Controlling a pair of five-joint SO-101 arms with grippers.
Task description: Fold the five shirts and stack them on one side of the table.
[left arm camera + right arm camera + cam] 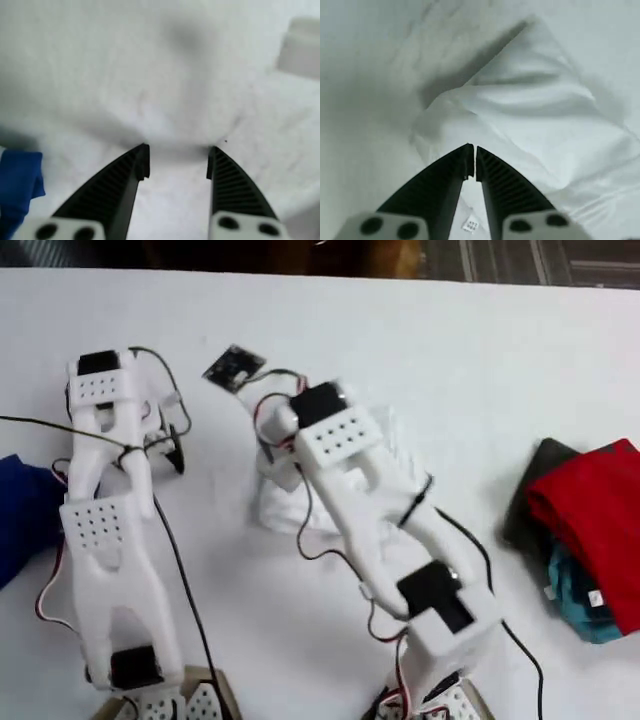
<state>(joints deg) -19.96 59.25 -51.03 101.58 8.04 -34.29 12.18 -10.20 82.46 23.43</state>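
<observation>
White shirt point(283, 512) lies in the middle of the table point(450, 340) under my right arm point(370, 490), high view. A red shirt point(590, 520) tops the stack at the right edge, and a blue shirt point(20, 515) sits at the left edge. Left wrist: left gripper point(176, 160) released over bare table. Right wrist: right gripper point(472, 155) clenched, tips on the white shirt (cloth caught? can't tell).

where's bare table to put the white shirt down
Bare table lies between the white shirt and the red shirt stack. Crowded: cables by the white shirt, blue shirt at the edge.
</observation>
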